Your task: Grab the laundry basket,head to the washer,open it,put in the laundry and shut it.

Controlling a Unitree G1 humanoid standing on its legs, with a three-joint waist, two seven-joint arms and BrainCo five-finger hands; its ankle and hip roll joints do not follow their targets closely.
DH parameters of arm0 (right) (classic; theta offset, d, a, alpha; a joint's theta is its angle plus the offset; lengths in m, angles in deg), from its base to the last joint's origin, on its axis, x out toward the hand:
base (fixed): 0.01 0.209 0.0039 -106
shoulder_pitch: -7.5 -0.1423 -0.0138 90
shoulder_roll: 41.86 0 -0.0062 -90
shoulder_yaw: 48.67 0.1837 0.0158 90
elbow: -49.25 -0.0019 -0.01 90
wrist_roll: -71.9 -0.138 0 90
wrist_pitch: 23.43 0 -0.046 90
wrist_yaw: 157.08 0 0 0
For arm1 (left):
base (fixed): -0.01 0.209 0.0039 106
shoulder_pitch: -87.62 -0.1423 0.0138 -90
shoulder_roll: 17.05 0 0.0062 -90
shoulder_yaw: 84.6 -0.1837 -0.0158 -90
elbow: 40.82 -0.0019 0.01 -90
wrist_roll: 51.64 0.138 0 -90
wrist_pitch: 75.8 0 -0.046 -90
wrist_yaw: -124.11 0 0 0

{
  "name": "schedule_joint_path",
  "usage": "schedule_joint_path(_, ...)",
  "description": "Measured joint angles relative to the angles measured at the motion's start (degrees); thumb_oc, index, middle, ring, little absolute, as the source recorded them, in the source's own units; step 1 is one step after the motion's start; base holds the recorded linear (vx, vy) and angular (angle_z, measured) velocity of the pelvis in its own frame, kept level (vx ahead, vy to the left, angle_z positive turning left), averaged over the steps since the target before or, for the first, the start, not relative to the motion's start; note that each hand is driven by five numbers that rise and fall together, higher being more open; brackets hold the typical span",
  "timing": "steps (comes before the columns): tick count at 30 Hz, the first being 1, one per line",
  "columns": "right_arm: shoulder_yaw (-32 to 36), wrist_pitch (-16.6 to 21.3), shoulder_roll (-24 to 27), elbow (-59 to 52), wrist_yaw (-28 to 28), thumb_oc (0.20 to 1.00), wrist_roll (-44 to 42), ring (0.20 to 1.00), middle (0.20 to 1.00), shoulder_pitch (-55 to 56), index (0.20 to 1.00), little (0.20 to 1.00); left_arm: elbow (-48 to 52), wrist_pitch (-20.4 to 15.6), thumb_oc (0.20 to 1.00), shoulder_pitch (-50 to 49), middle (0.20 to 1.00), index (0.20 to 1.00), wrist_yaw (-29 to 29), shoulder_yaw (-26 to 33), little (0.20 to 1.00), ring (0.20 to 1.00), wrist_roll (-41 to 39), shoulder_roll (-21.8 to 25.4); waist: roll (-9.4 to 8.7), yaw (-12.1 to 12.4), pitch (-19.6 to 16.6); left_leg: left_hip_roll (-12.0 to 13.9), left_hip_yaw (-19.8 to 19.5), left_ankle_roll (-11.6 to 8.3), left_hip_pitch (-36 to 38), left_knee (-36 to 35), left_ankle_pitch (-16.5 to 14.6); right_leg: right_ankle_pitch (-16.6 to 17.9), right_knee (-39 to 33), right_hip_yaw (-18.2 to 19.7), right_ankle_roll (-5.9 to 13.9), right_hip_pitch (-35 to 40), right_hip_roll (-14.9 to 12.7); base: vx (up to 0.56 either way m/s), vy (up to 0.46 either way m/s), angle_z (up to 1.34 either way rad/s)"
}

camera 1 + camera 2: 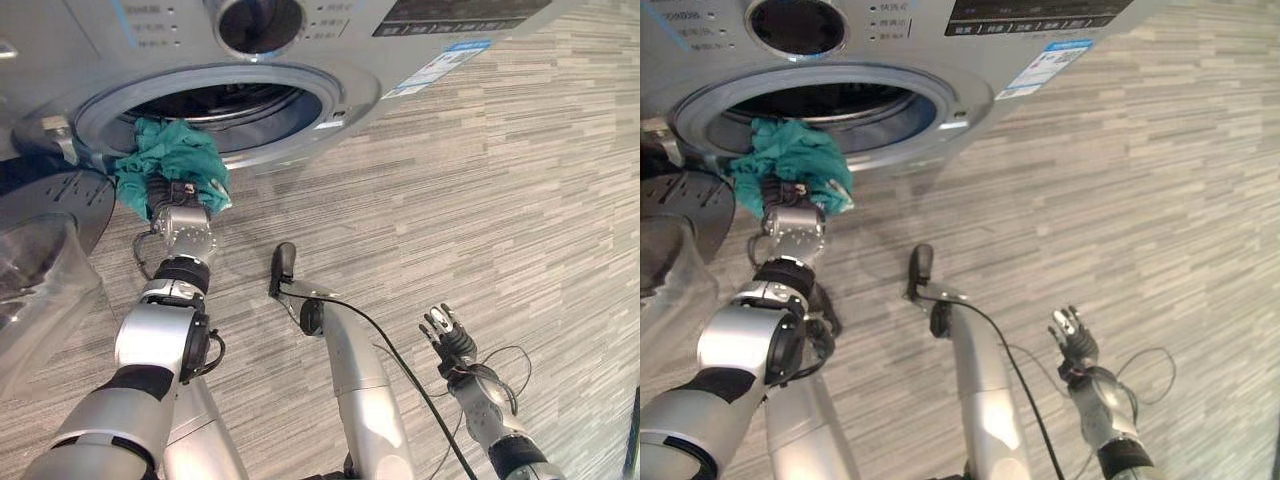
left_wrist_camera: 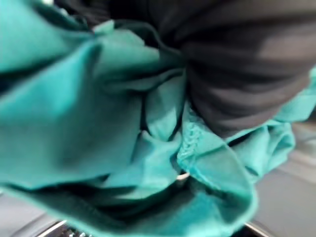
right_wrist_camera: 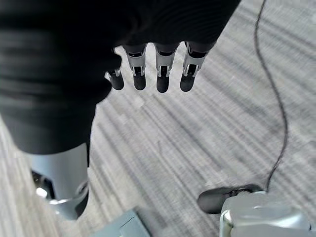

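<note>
A bunched teal cloth [image 1: 170,160] hangs at the lower left rim of the washer's round opening [image 1: 335,95], partly over the edge and partly outside the drum. My left hand [image 1: 182,228] is right under it, raised to the opening, with the cloth draped over its front. Up close, the teal cloth [image 2: 123,128] is folded against the dark wrist cover. My right hand [image 1: 450,345] hangs low over the floor at the right, open and holding nothing, its fingers [image 3: 163,74] straight.
The silver washer [image 1: 90,40] stands at the top left, its dark drum [image 1: 225,100] open. Its glass door [image 1: 35,265] is swung out to the left, close to my left arm. Grey striped floor [image 1: 510,200] stretches to the right.
</note>
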Motion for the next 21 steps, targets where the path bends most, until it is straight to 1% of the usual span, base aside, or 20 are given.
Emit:
schedule_joint_path(1,0.43,-0.02,-0.54,0.15,-0.07,1.000,0.14,1.000,1.000,1.22,1.000,1.000,5.59,-1.19,0.200,-3.13,0.200,0.200,0.38,-1.88,0.200,0.200,0.02,-1.53,0.07,-0.21,0.66,-0.12,0.86,0.41,0.16,0.72,-0.12,-0.77,3.56,1.09,-1.93,-0.61,-0.95,0.01,-0.012,0.32)
schedule_joint_path(2,1.08,-0.06,-1.29,1.03,-0.15,1.000,0.15,1.000,1.000,3.12,1.000,1.000,13.88,-1.72,0.200,-8.53,0.200,0.200,-0.60,-5.80,0.200,0.200,1.03,-4.50,0.46,0.34,1.26,-1.38,1.06,0.28,0.88,0.79,-0.07,2.00,3.59,1.73,-3.49,-0.01,-2.01,0.02,-0.019,0.59)
schedule_joint_path(3,0.90,-0.44,-2.14,2.98,-0.13,1.000,0.24,1.000,1.000,3.23,1.000,1.000,19.53,-1.58,0.200,-11.25,0.200,0.200,-1.28,-6.64,0.200,0.200,1.38,-9.12,1.32,1.60,1.87,-1.96,1.04,-0.10,2.25,-0.63,0.27,2.25,2.32,1.58,-3.27,1.52,-2.13,0.02,-0.019,0.37)
schedule_joint_path(5,0.02,-0.39,-2.83,3.55,-0.16,1.000,0.45,1.000,1.000,2.61,1.000,1.000,19.48,-1.37,0.200,-10.92,0.200,0.200,-1.52,-8.30,0.200,0.200,2.11,-11.26,1.37,1.47,1.90,-2.27,1.23,0.03,5.08,-1.92,0.39,2.71,1.38,1.56,-2.97,4.07,-2.31,0.01,-0.012,0.00)
schedule_joint_path(6,-0.18,-0.37,-2.80,3.46,-0.14,1.000,0.47,1.000,1.000,2.47,1.000,1.000,19.24,-0.75,0.200,-10.34,0.200,0.200,-1.92,-9.40,0.200,0.200,3.45,-12.16,1.50,0.94,1.87,-2.81,1.67,0.02,7.38,-3.23,0.46,3.08,0.37,1.79,-3.24,5.98,-2.43,0.00,0.000,0.00)
schedule_joint_path(8,-0.10,-0.18,-2.08,3.35,-0.18,1.000,0.47,1.000,1.000,2.58,1.000,1.000,19.23,0.34,0.200,-7.47,0.200,0.200,-3.52,-10.54,0.200,0.200,5.88,-14.45,3.48,0.25,0.56,-3.23,1.68,0.04,9.35,-4.61,0.51,3.68,-0.73,1.83,-3.18,8.01,-2.42,-0.02,0.012,0.04)
schedule_joint_path(9,-0.19,-0.20,-1.90,2.71,-0.21,1.000,0.47,1.000,1.000,2.46,1.000,1.000,19.23,0.50,0.200,-5.64,0.200,0.200,-3.53,-10.52,0.200,0.200,6.04,-14.64,3.63,0.17,0.50,-3.57,2.02,0.06,9.85,-5.35,0.59,3.75,-1.06,1.99,-3.32,8.15,-2.58,-0.02,0.015,0.04)
schedule_joint_path(11,-1.74,-0.20,-0.81,0.79,-0.24,1.000,0.62,1.000,1.000,2.38,1.000,1.000,16.72,0.86,0.200,-0.81,0.200,0.200,-3.49,-10.61,0.200,0.200,5.99,-12.69,3.88,-0.10,0.26,-4.34,3.45,-0.29,11.21,-8.05,1.92,4.85,-2.92,2.88,-4.61,8.50,-2.66,-0.01,-0.007,-0.04)
schedule_joint_path(12,-2.51,-0.18,-0.20,-0.34,-0.15,1.000,1.25,1.000,1.000,2.15,1.000,1.000,15.37,0.87,0.200,1.45,0.200,0.200,-3.49,-10.73,0.200,0.200,5.99,-10.94,3.98,-0.23,0.14,-4.43,4.39,-0.29,12.06,-9.44,2.40,5.74,-3.95,3.29,-5.08,8.90,-2.53,-0.02,0.001,-0.16)
schedule_joint_path(13,-2.61,-0.17,0.06,-0.92,-0.16,1.000,2.41,1.000,1.000,2.07,1.000,1.000,11.44,1.23,0.200,4.59,0.200,0.200,-3.87,-10.69,0.200,0.200,6.73,-7.15,4.27,-0.77,0.01,-4.44,4.59,-0.42,12.68,-10.34,2.57,6.34,-4.64,3.29,-5.55,9.30,-2.34,-0.02,0.000,-0.14)
schedule_joint_path(16,-2.65,-0.15,1.47,-0.78,-0.18,1.000,3.33,1.000,1.000,2.11,1.000,1.000,6.94,2.68,0.200,6.73,0.200,0.200,-3.75,-12.49,0.200,0.200,7.09,-3.46,4.27,-1.21,0.01,-4.37,4.50,-0.54,12.52,-10.64,2.64,6.44,-5.08,3.20,-5.71,9.26,-2.06,0.00,0.003,-0.02)
schedule_joint_path(18,-2.73,-0.15,2.80,-0.49,-0.22,1.000,3.41,1.000,1.000,2.18,1.000,1.000,5.95,3.02,0.200,8.81,0.200,0.200,-3.43,-11.66,0.200,0.200,7.15,-0.16,4.26,-1.59,0.00,-4.36,4.51,-0.55,12.41,-10.73,2.63,6.48,-5.43,3.25,-5.69,9.27,-1.96,0.00,0.000,0.00)
schedule_joint_path(19,-2.82,-0.10,3.47,-0.55,-0.18,1.000,3.98,1.000,1.000,2.13,1.000,1.000,1.01,3.28,0.200,11.56,0.200,0.200,-3.57,-13.15,0.200,0.200,8.79,1.78,4.18,-2.01,-0.05,-4.08,4.31,-0.55,11.92,-10.27,2.62,6.78,-5.85,3.21,-5.60,9.22,-1.60,-0.02,0.006,-0.09)
schedule_joint_path(20,-2.70,0.04,3.78,-0.34,-0.26,1.000,4.43,1.000,1.000,2.12,1.000,1.000,-2.89,3.68,0.200,13.17,0.200,0.200,-3.08,-13.73,0.200,0.200,9.39,3.45,3.66,-2.49,-0.41,-3.63,4.26,-0.67,11.17,-9.75,2.42,6.96,-5.96,3.23,-5.50,8.67,-1.25,-0.02,0.025,-0.14)
schedule_joint_path(21,-2.70,0.08,3.85,-0.10,-0.33,1.000,4.44,1.000,1.000,2.14,1.000,1.000,-4.57,4.24,0.200,14.05,0.200,0.200,-2.94,-13.03,0.200,0.200,9.39,4.60,3.14,-2.97,-0.80,-3.46,4.35,-0.67,10.55,-9.45,2.39,6.95,-5.92,3.24,-5.42,8.05,-1.17,-0.03,0.038,-0.20)
